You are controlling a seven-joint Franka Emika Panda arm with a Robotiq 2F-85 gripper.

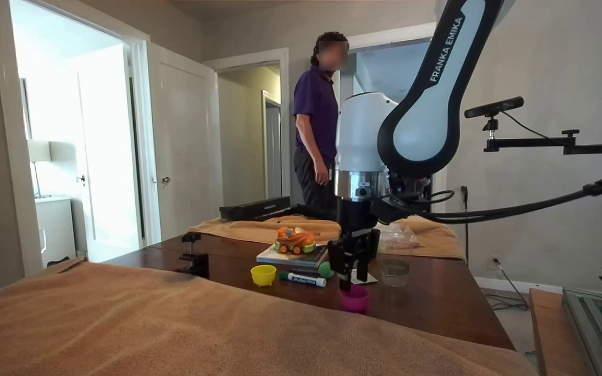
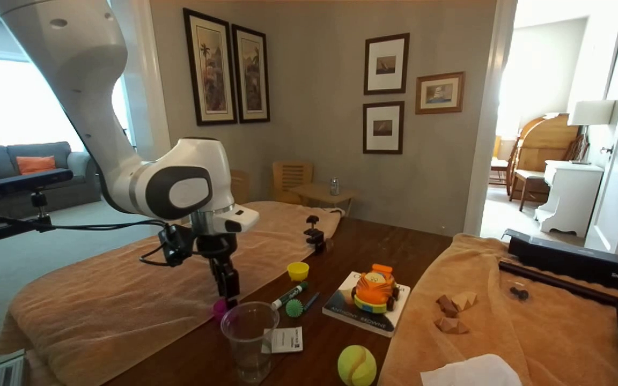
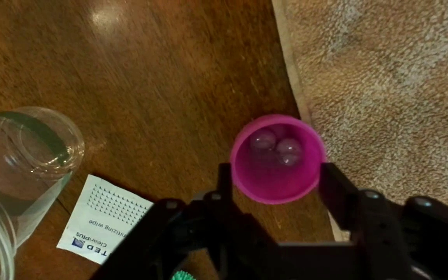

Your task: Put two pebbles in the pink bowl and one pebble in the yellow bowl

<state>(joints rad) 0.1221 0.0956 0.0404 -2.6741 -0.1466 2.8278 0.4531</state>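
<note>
The upright pink bowl (image 3: 268,179) holds glassy pebbles (image 3: 263,139); the upright yellow bowl (image 1: 263,275) stands apart.

Doorway (image 1: 55,104): was v. bright in an ext. view, near blown-out vs. dimmer surroundings.
Window (image 2: 8,102): overexp. in an ext. view, burnt to white; light came in there.
Wall (image 2: 314,107): looked dull grey, approx. even.
Doorframe (image 1: 8,130): leaned nr. L edge, wide-lens look.
Man's face (image 1: 333,55): was hidden by blurred sq.
Tabletop (image 3: 161,77): dim in wrist view, had soft glare spot nr. top L.
Clear cup (image 3: 18,175): small bright refl. nr. base.
Pink bowl (image 3: 274,184): rim was fairly sharp, interior shaded.
Pebbles (image 3: 263,140): showed pinpt. glints.
Gripper (image 3: 276,171): was v. dark, out of focus in wrist view.
</note>
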